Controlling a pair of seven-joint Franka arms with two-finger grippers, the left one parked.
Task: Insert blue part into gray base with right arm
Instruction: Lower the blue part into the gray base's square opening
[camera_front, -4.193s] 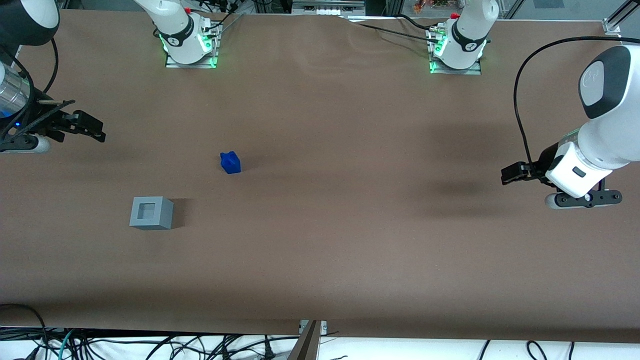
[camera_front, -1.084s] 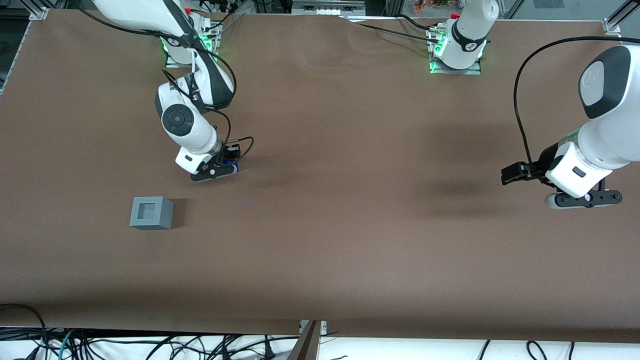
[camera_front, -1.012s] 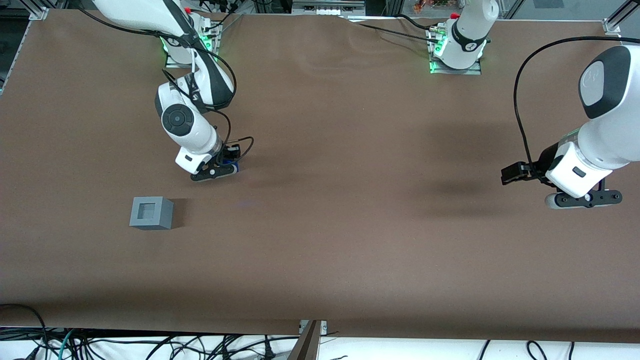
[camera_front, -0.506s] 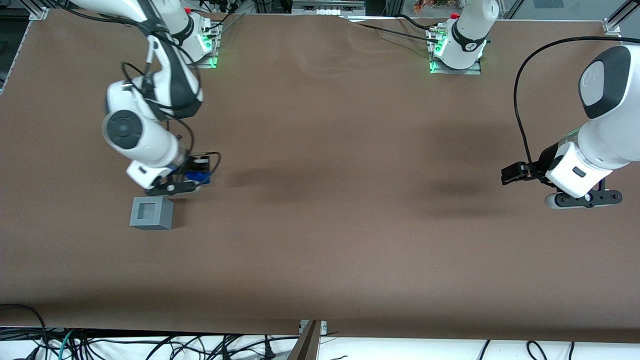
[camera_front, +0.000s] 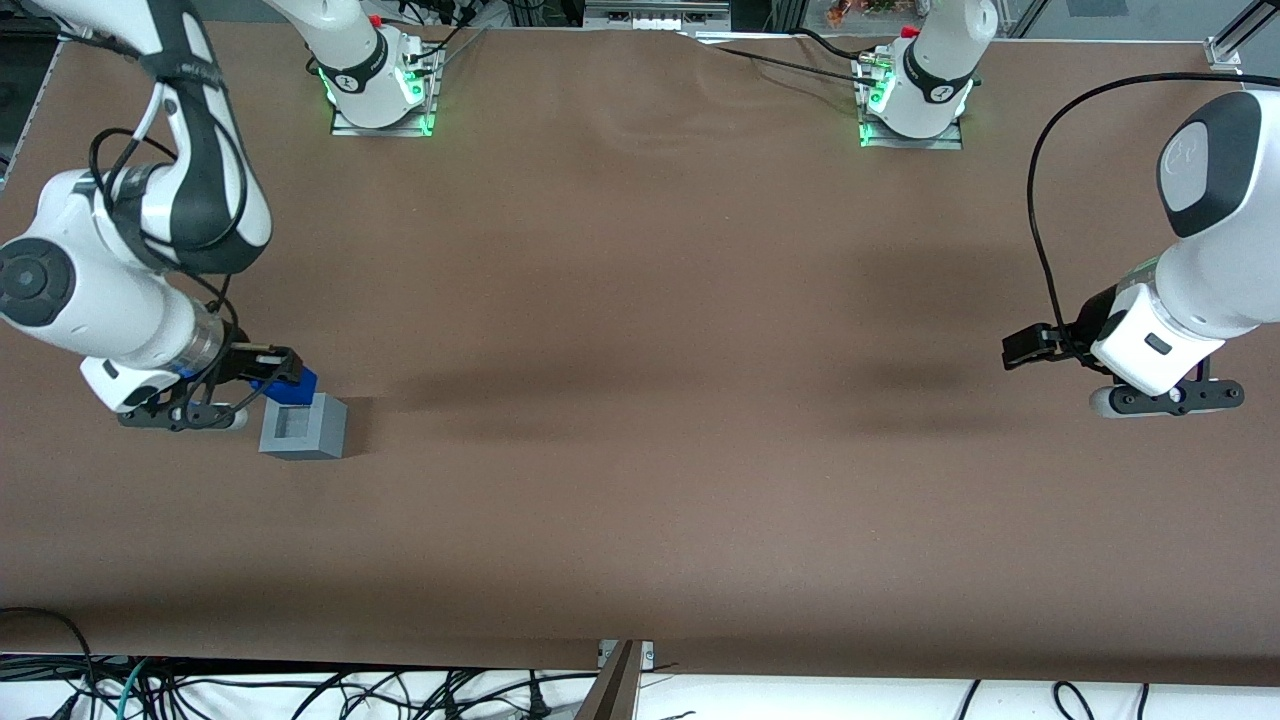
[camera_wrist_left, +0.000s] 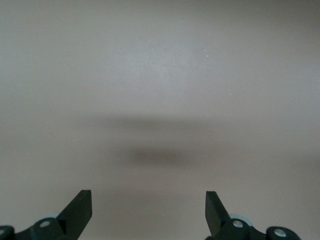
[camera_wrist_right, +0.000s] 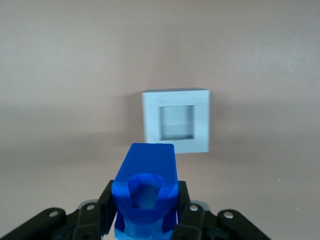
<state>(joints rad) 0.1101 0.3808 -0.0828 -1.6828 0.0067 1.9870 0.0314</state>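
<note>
**Desk:** One brown surface (camera_front: 700, 450) carries everything. Where does the work stand?

**Photographer:** At the working arm's end. The right arm (camera_front: 120, 280) reaches down there, and the gray base (camera_front: 303, 426) sits on the surface with its square recess facing up. The gripper (camera_front: 268, 378) hangs well above the base's edge that lies farther from the front camera.

**Desk:** And the blue part?

**Photographer:** The blue part (camera_front: 284, 385) is pinched between the gripper's two fingers, closed snugly on its sides, clear of the surface. In the wrist view the blue part (camera_wrist_right: 145, 192) hangs short of the recess of the gray base (camera_wrist_right: 175, 121), not yet over it.

**Desk:** What could go wrong from here?

**Photographer:** My reading is that the offset is the risk. A descent now would likely land the part on the rim instead of in the opening. The base appears to stand loose, so a push on one edge might slide or tip it. The recess looks only a little wider than the part, so a slight twist in the grip could jam it at the mouth.

**Desk:** Any brands or writing?

**Photographer:** None that I can read on the arm, the base or the part.
</note>
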